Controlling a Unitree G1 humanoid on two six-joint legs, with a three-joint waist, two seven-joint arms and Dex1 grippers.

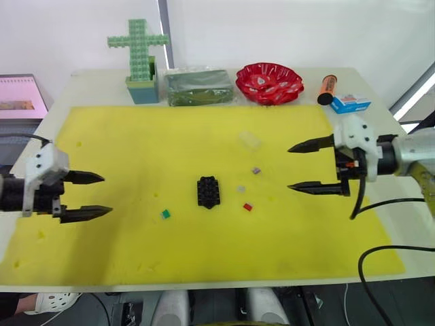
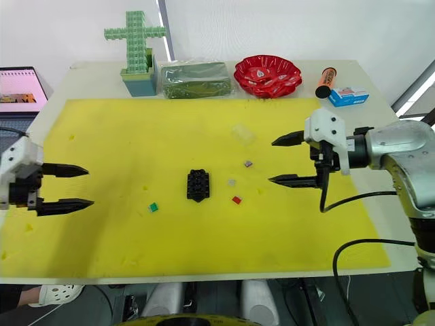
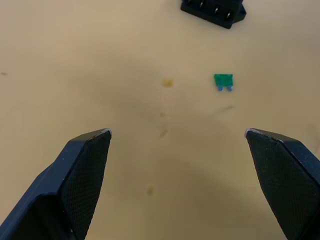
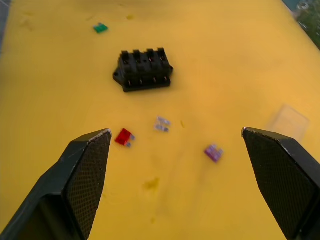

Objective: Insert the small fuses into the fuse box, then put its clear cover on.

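Both grippers, left and right, hung spread and empty; fuse box sat between them, fuses loose beside it, cover ahead of the right one, apparently staged for picking.

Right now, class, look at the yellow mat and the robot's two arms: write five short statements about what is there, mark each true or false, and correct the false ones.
1. The fuse box lies on the yellow mat with its slots empty. True.
2. The left end effector holds the green fuse. False: it is open and empty; the fuse lies loose on the mat.
3. The red fuse lies on the fuse box's right. True.
4. The clear cover sits on the fuse box. False: it lies apart, farther back on the mat.
5. The right end effector is shut. False: it is open.
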